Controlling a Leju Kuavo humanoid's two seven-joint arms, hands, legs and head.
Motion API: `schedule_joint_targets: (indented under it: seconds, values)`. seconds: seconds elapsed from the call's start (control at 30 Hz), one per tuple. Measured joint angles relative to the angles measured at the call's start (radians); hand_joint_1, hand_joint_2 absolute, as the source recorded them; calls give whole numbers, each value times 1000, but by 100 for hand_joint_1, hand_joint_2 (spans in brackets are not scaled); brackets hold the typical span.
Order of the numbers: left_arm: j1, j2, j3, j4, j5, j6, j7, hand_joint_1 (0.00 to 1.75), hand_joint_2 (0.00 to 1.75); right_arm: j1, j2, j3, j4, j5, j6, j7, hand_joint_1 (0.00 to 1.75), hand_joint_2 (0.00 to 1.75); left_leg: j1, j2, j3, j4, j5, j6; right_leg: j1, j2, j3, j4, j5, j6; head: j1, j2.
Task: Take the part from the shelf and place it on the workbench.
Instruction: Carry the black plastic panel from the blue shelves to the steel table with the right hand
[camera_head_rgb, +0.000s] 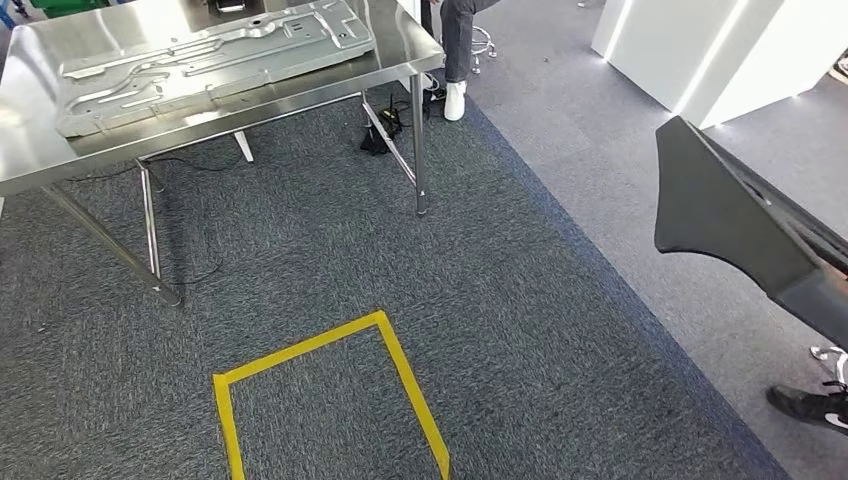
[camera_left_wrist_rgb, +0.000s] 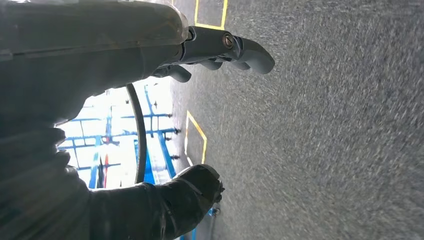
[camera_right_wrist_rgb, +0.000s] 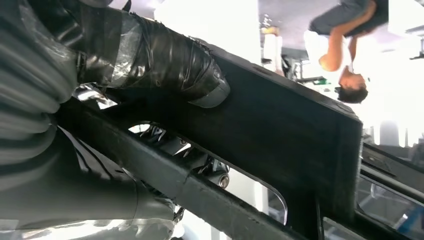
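Grey carpet (camera_head_rgb: 330, 250) covers most of the floor in the head view, meeting a smoother grey strip of floor (camera_head_rgb: 640, 200) on the right, with white panels (camera_head_rgb: 690, 50) standing at the far right corner. On the carpet stands a steel-topped surface (camera_head_rgb: 400, 35) on thin metal legs, and a large pressed sheet-metal panel (camera_head_rgb: 210, 60) lies flat on it, taking up much of the top. Well apart from that surface, at the right edge of the head view, the part (camera_head_rgb: 730, 215) — a long black panel with a pointed end — hangs in the air above the floor. The right wrist view shows it close up: the right hand (camera_right_wrist_rgb: 165, 60) grips it, its tape-wrapped thumb pressed on one face and darker fingers (camera_right_wrist_rgb: 200, 162) curled against the other side. The left hand (camera_left_wrist_rgb: 220, 50) hangs over the carpet holding nothing, its fingers apart and lightly bent. A yellow tape outline (camera_head_rgb: 330, 390) marks the carpet near the robot. A person's leg with a white shoe (camera_head_rgb: 455, 100) shows just beyond the surface's far corner, and a black shoe (camera_head_rgb: 810, 405) sits at the right edge — another person appears in the right wrist view's background.
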Motion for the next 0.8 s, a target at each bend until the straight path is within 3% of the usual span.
schedule_joint_targets:
  seconds: [0.07, 0.1, 0.13, 0.2, 0.27, 0.3, 0.37, 0.4, 0.47, 0.53, 0.6, 0.63, 0.67, 0.73, 0.77, 0.8]
  values:
    - [2, 0, 0, 0, 0, 0, 0, 0, 175, -2, 0, -4, -2, 0, 6, -2, 175, 175, 6, 8, -58, 34, -56, -7, 0, -23, 36, -7, -24, 1, 0, 0]
    - [4, 0, 0, 0, 0, 0, -1, 0, 175, -3, -1, -6, -3, 0, 12, -2, 175, 175, 8, 10, -69, 11, -56, -7, 1, -34, 55, -8, -38, 2, 0, 0]
    - [6, 0, 0, 0, -1, -1, -2, 0, 175, -4, -1, -8, -4, -1, 17, -3, 175, 175, 9, 16, -69, -34, -31, -5, 2, -44, 74, -9, -52, 4, 0, 0]
    - [11, 1, 0, 0, -1, -1, -3, 0, 175, -8, -3, -12, -5, -2, 27, -3, 175, 175, 3, 49, -59, -140, 79, 9, 5, -64, 106, -9, -81, 9, 2, 0]
    - [11, 1, 0, 0, -2, -3, -4, 0, 175, -13, -4, -15, -6, -5, 38, -3, 175, 175, -7, 82, -48, -194, 148, 21, 7, -79, 129, -13, -104, 20, 6, 0]
    - [11, 2, 0, 1, -3, -4, -5, 0, 175, -16, -6, -17, -6, -6, 44, -3, 175, 175, -11, 83, -42, -200, 151, 25, 6, -84, 143, -11, -107, 28, 8, 0]
    - [9, 4, 0, 1, -5, -6, -7, 0, 175, -21, -13, -19, -6, -7, 56, -2, 175, 175, -11, 61, -12, -217, 142, 36, 0, -81, 158, 13, -101, 39, 9, 0]
    - [8, 5, 0, 1, -5, -6, -8, 0, 175, -23, -17, -20, -6, -7, 61, -1, 175, 175, -9, 49, 7, -227, 139, 43, -3, -63, 147, 50, -95, 42, 10, 0]
    - [2, 7, 0, 1, -5, -7, -9, 0, 175, -26, -22, -23, -5, -7, 68, 0, 175, 175, -6, 26, 38, -239, 129, 54, -7, -14, 76, 162, -114, 45, 14, 0]
    - [-2, 6, 0, 1, -5, -8, -9, 0, 175, -26, -26, -27, -5, -7, 71, 1, 175, 175, -5, -3, 56, -240, 113, 57, -7, 8, -15, 258, -173, 49, 16, 0]
    - [0, 6, 0, 1, -6, -10, -9, 0, 175, -27, -29, -29, -5, -7, 71, 1, 175, 175, -5, -33, 82, -240, 93, 55, -8, 10, -70, 266, -221, 54, 16, 0]
    - [1, 6, 0, 1, -6, -11, -9, 0, 175, -27, -30, -29, -5, -7, 72, 2, 175, 175, -4, -49, 99, -240, 81, 52, -9, 12, -80, 234, -212, 56, 16, 0]
    - [3, 5, 0, 1, -6, -11, -9, 0, 175, -27, -30, -30, -5, -7, 72, 2, 175, 175, -3, -64, 115, -240, 67, 49, -10, 20, -81, 183, -169, 58, 16, 0]
    - [7, 5, 0, 1, -5, -11, -9, 0, 175, -29, -30, -31, -5, -7, 72, 3, 175, 175, -1, -90, 140, -239, 42, 40, -13, 48, -76, 89, -43, 57, 18, 0]
    - [6, 5, 0, 1, -5, -11, -9, 0, 175, -30, -31, -31, -5, -7, 73, 3, 175, 175, -1, -101, 148, -239, 31, 34, -11, 58, -71, 64, 2, 51, 19, 0]
    - [6, 5, 0, 2, -6, -11, -9, 0, 175, -31, -33, -32, -5, -7, 73, 3, 175, 175, -1, -110, 153, -235, 28, 27, -8, 58, -65, 56, 20, 43, 20, 0]
